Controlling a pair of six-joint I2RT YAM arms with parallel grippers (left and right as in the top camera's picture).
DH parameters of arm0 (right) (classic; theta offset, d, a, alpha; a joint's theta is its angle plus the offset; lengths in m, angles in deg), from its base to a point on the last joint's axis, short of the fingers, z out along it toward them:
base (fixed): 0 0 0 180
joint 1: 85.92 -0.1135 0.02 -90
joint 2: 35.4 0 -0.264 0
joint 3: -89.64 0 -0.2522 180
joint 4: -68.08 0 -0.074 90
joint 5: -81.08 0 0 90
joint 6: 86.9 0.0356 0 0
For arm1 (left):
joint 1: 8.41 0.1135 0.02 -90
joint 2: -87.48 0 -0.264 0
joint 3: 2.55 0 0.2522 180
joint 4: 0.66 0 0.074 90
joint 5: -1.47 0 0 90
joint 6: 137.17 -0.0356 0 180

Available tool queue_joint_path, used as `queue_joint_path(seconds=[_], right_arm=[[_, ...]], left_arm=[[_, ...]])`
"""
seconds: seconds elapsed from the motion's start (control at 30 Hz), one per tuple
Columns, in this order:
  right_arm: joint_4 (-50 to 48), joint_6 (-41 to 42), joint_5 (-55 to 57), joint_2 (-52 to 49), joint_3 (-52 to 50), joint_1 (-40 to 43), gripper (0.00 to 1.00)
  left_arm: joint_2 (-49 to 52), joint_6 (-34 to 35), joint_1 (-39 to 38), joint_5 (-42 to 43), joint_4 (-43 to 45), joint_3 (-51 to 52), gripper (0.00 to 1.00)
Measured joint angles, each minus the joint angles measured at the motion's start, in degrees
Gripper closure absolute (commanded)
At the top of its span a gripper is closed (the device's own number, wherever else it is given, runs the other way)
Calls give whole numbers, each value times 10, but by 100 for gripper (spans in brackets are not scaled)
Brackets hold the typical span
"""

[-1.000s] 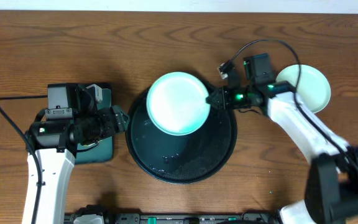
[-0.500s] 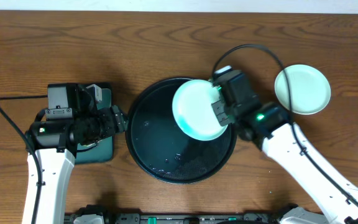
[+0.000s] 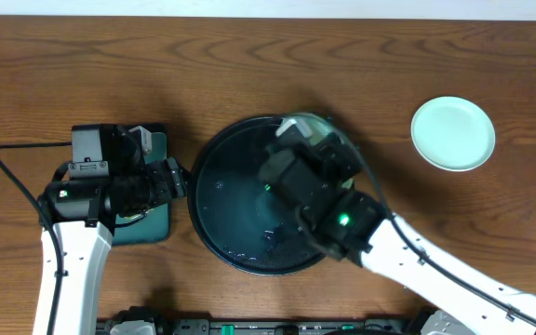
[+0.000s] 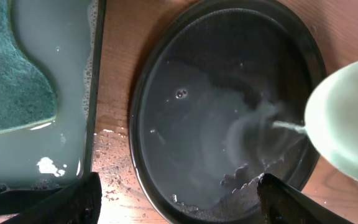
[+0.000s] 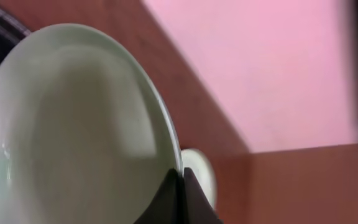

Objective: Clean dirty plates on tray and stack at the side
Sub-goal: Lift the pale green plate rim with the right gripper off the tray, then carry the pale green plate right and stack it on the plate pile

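My right gripper (image 5: 180,177) is shut on the rim of a pale mint plate (image 5: 73,124) and holds it tipped on edge above the large round black tray (image 3: 194,200). In the overhead view the raised right arm hides most of this plate (image 3: 307,124). In the left wrist view the plate (image 4: 347,118) hangs over the tray's right side and a thin stream of water runs off it into the wet tray (image 4: 185,124). Another pale mint plate (image 3: 452,133) lies on the table at the right. My left gripper (image 4: 179,202) is open and empty at the tray's left edge.
A smaller dark rectangular tray (image 4: 73,93) with soapy teal water and a green sponge (image 4: 11,74) sits left of the black tray, under my left arm (image 3: 110,191). Water drops wet the wood between the two trays. Cables trail at the far left.
My right arm has swung left and up over the black tray. The plate has gone from facing up at the tray's back to standing tipped on edge. The left arm has not moved.
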Motion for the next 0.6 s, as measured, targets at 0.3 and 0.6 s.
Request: queue_joint_path(seconds=[0.3, 0.6], right_arm=[[-143, -207, 172, 0, 0, -84, 99], [-194, -349, 229, 0, 0, -111, 99]], left_arm=[[5, 0, 0, -1, 0, 0, 19], [5, 0, 0, -2, 0, 0, 19]])
